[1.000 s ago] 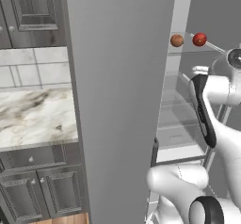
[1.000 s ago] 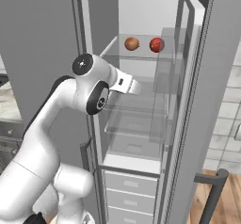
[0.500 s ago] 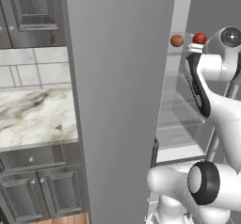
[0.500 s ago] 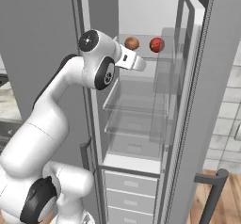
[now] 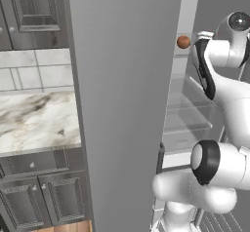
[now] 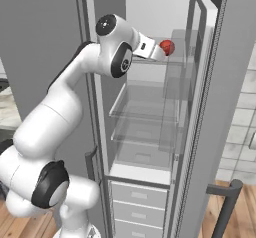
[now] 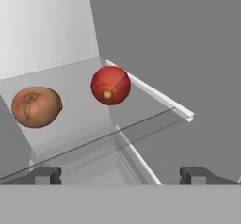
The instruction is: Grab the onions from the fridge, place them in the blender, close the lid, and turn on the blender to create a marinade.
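Two onions lie on the upper glass shelf (image 7: 141, 87) of the open fridge (image 6: 50, 47). In the hand view a brown onion (image 7: 36, 106) sits left and a red onion (image 7: 110, 85) sits further back, near the middle. My gripper (image 7: 121, 176) is open and empty, short of both onions, with the shelf's front edge just ahead. From the right base view the gripper (image 6: 156, 53) is level with that shelf, close to the red onion (image 6: 167, 47). The brown onion (image 5: 183, 41) shows beside my arm. The blender and the lid are out of view.
The fridge door (image 6: 222, 92) stands open on the right, with lower glass shelves (image 6: 145, 117) and drawers (image 6: 140, 202) below. A marble counter (image 5: 34, 119) and dark panelled cabinets (image 5: 34, 7) lie to the fridge's left. A dark handle (image 6: 227, 202) sticks up at the lower right.
My arm has risen and swung the hand up to the top shelf, closer to the onions. The jaws stayed open and the onions have not moved.
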Controlling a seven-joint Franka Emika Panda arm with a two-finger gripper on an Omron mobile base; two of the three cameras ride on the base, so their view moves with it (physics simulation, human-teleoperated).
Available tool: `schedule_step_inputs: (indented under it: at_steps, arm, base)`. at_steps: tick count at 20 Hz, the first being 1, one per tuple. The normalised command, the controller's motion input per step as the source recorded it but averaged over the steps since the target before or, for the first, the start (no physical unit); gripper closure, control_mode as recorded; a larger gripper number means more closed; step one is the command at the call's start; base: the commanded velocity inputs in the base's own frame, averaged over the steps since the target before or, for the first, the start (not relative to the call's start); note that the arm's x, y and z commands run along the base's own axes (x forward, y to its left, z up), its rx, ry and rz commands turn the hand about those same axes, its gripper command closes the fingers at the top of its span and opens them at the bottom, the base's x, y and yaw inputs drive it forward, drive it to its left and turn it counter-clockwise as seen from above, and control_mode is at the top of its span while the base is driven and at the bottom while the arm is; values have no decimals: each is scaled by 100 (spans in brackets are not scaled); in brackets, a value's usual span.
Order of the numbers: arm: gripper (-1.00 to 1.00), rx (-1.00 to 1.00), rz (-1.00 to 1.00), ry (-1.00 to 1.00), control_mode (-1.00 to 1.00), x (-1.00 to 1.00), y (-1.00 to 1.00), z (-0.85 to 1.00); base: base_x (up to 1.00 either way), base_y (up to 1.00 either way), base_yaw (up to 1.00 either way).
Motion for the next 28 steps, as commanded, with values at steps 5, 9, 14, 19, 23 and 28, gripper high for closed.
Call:
schedule_step_inputs:
  at_steps: [5,9,14,19,23,28]
  arm:
    - [-100,1,0,1,-100,50,-7,0]
    - [-100,1,0,0,-100,49,-4,0]
    - [-100,1,-1,0,-100,34,-23,0]
    - [-100,0,-3,3,-100,26,-32,0]
    - [-100,0,-2,5,-100,37,-27,-1]
    - [-100,0,0,5,-100,49,-17,-7]
  base:
    - [0,0,0]
    - [0,0,0]
    - [0,0,0]
    - [0,0,0]
    - [0,0,0]
    - [0,0,0]
